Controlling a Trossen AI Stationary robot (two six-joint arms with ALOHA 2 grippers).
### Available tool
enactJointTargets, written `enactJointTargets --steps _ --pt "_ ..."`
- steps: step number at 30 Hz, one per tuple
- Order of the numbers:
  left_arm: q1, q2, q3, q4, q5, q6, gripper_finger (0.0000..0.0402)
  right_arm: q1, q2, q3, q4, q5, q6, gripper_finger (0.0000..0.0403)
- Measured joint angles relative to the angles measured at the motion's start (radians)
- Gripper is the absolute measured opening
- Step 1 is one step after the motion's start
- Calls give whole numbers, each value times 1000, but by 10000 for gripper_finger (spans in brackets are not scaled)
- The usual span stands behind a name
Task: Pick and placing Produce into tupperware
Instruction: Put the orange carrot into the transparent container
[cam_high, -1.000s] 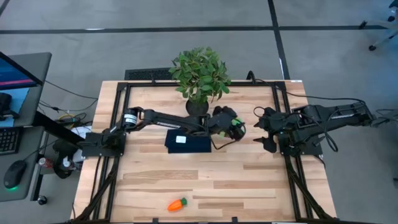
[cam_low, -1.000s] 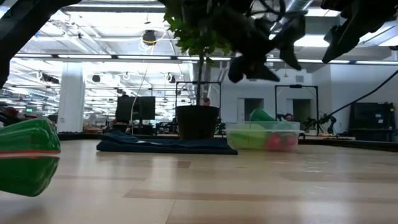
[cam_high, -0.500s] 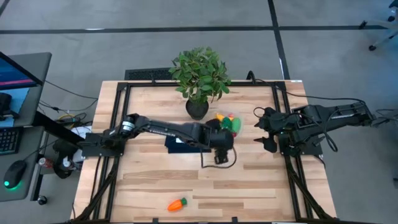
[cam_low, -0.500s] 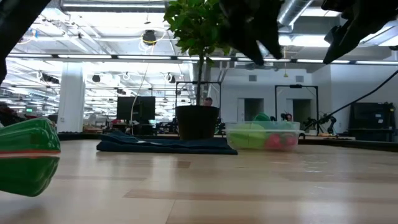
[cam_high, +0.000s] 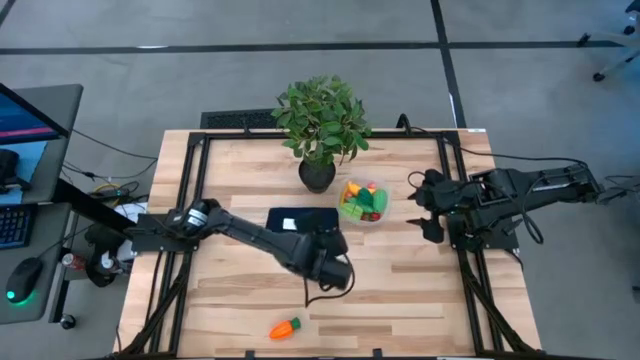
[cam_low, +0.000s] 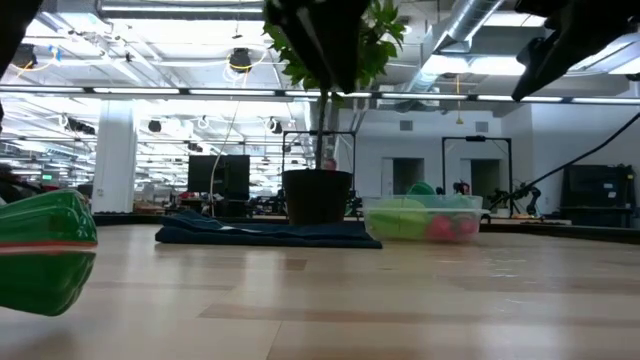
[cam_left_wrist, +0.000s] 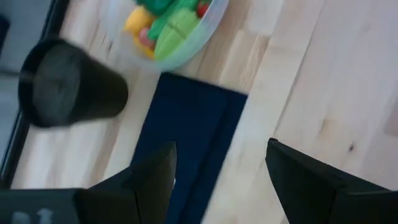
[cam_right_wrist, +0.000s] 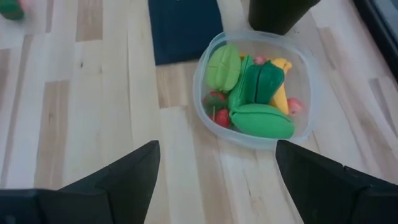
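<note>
Left gripper (cam_high: 338, 273) — empty, open — has swung away from tupperware (cam_high: 364, 203)

Bright, even light from ceiling lamps (cam_low: 240, 60); soft shadows on the table (cam_high: 420, 290); left wrist view is blurred.

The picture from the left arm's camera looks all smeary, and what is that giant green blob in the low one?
Left wrist view: the black pot and the tupperware are smeared by motion blur. Low view: the carrot lies so near the lens that it looks huge and soft. Right wrist view: the produce is sharp.
</note>
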Motion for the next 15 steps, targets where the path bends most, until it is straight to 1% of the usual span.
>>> enactJointTargets --steps 7,15 --pt "-91 -5 -1 -122 -46 -250 238 0 0 0 41 1 -25 315" --pt "-195 -5 -1 -236 -55 -559 238 0 0 0 104 1 -54 315"
